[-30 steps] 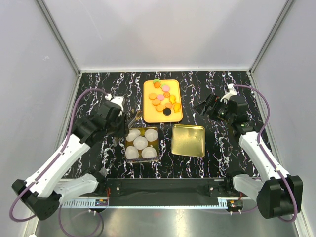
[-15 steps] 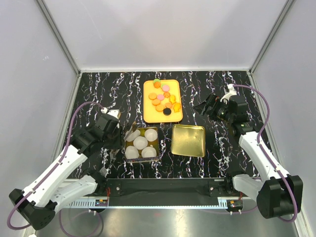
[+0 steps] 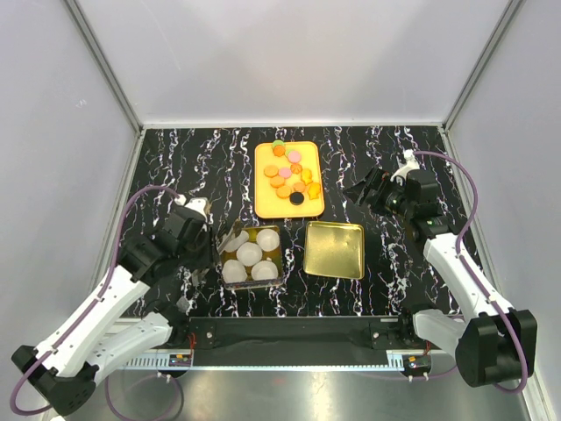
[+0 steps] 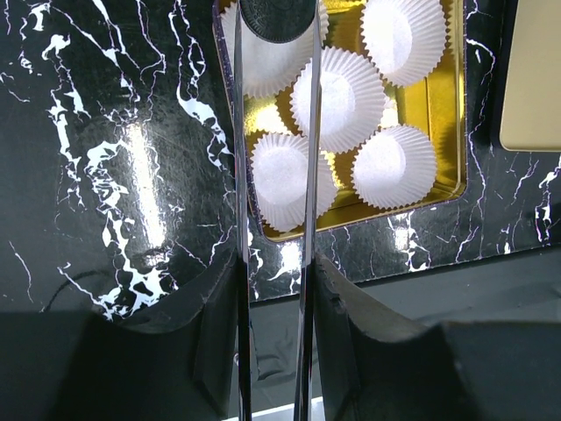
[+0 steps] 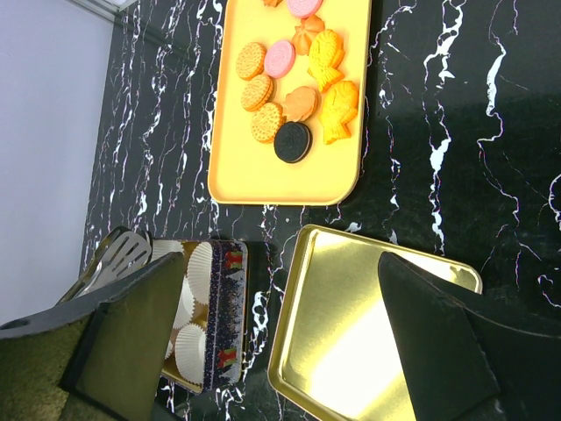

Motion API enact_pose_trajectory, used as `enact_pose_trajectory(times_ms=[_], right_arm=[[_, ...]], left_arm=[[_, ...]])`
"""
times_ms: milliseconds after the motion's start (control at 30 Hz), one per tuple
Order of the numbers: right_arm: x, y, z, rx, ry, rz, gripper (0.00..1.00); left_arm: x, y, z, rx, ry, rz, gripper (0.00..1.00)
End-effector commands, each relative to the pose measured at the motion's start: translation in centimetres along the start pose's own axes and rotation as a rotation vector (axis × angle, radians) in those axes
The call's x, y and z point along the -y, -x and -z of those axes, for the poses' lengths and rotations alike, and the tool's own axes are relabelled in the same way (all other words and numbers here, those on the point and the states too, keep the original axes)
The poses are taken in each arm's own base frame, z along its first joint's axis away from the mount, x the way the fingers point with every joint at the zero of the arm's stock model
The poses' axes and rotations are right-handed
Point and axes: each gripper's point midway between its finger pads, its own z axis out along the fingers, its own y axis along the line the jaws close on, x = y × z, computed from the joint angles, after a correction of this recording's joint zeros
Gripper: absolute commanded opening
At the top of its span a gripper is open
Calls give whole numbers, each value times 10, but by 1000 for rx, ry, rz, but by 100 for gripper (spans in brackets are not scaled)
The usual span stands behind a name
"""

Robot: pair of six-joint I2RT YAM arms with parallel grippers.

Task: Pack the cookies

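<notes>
1. In the top view, the left arm has drawn back toward the lower left over the past second. Its wrist has moved from beside the tray's (image 3: 263, 209) near corner to just left of the tin (image 4: 438, 105).
2. The left gripper (image 4: 274, 263) is clamped on a pair of tongs (image 4: 308, 175), whose thin blades run nearly parallel up over the tin.
3. At the blade tips, in the top centre of the left wrist view, sits a black cookie (image 4: 276, 17) above the upper-left paper cup. I cannot tell whether the tongs pinch it or it already rests in the cup.
4. The right arm has not moved. The right gripper (image 5: 282, 263) holds nothing, its fingers spread wide above the lid (image 3: 334, 250).
5. The rest of the cookies (image 3: 289, 175) lie in the same heap on the tray, upper centre of the top view and well apart from the tin.
6. The other paper cups (image 4: 337, 96) look bare.
7. My reading is that one delivery is in hand and nearly all the packing remains. Next the cookie needs releasing squarely into its cup, without the blades snagging the soft paper.
</notes>
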Motion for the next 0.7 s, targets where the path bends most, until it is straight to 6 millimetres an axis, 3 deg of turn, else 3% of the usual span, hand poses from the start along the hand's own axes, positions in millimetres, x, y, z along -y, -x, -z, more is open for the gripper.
enact_pose_trajectory(times_ms=[0,667], right_arm=[[-8,9,-1,29,37,14,100],[-9,9,0,31,37,17,100]], left_arm=[[5,4,6,25,-33,3,37],[3,-1,11,16,-42,-3,38]])
